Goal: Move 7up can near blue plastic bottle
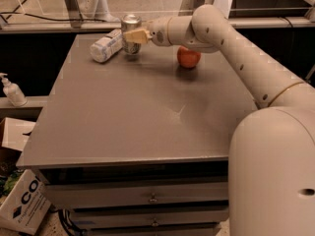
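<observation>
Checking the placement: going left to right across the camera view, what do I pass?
Pump dispenser bottle → blue plastic bottle → 7up can, held in the gripper → apple.

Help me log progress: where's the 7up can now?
In the camera view, the 7up can is at the far edge of the table, gripped by the pincer, next to the blue plastic bottle, left of the apple.

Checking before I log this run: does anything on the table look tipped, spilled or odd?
Only the blue plastic bottle: it lies on its side at the far left of the table, beside the upright 7up can that the gripper holds. No spill shows.
</observation>
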Robot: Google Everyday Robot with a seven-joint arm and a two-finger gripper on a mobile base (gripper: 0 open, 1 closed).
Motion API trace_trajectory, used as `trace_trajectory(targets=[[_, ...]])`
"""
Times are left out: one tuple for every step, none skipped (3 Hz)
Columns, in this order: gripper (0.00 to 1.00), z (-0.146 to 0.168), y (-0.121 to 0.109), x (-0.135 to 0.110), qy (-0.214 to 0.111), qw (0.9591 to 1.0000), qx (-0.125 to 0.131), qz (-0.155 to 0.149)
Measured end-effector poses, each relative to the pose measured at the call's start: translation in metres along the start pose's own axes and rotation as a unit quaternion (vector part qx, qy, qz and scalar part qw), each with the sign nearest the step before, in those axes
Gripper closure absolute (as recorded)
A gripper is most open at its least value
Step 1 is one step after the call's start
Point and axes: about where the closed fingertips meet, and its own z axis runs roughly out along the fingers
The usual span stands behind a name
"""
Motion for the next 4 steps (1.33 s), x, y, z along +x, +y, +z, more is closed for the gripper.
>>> trace_trajectory(targets=[[1.00, 0.020, 0.009, -0.001, -0.001, 0.9999, -0.014, -0.003], [0.82, 0.033, 0.019, 0.003, 0.007, 0.9995, -0.030, -0.007], [0.59, 0.037, 0.025, 0.007, 0.015, 0.9991, -0.037, -0.011], [0.36, 0.038, 0.029, 0.011, 0.020, 0.9989, -0.041, -0.012]])
